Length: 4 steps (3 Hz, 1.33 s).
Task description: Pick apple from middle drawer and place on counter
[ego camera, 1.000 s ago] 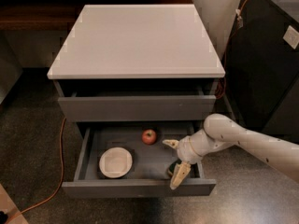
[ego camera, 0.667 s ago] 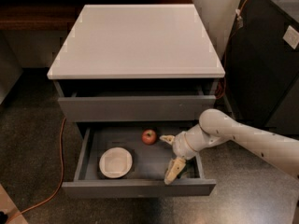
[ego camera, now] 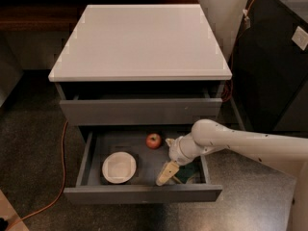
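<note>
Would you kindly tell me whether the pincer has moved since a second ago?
Yes. The open pincer has shifted left inside the middle drawer, nearer the apple, which lies where it was.

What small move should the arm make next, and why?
Probably ease the tool toward the back-left of the middle drawer, so its open fingers straddle the apple. The tool hangs inside the drawer, just right of the apple and nearer the front, not touching it.
</note>
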Available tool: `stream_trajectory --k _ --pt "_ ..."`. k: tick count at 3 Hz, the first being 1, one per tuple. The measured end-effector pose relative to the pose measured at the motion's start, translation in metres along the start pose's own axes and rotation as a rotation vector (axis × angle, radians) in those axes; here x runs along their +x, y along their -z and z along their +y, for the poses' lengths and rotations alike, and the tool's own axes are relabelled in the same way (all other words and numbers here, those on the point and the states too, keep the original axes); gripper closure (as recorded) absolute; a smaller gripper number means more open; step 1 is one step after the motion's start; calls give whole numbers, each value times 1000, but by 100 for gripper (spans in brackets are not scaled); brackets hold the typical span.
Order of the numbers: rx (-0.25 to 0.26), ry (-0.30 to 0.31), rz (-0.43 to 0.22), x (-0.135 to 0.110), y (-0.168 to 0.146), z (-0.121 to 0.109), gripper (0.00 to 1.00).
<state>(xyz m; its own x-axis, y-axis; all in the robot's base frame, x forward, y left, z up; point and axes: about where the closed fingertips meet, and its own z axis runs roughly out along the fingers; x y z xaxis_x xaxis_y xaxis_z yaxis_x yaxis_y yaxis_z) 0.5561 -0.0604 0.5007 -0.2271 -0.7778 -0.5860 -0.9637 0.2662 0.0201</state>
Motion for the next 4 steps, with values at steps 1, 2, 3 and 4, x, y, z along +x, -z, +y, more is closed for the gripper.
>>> stream_trajectory --k 1,2,3,4 --pt "108 -160 -58 -6 -17 -24 0" --pt "177 -295 -184 -14 -47 -51 0" --pt "177 -295 -184 -14 -47 -51 0" --pt "180 -332 -220 -10 -52 -58 0"
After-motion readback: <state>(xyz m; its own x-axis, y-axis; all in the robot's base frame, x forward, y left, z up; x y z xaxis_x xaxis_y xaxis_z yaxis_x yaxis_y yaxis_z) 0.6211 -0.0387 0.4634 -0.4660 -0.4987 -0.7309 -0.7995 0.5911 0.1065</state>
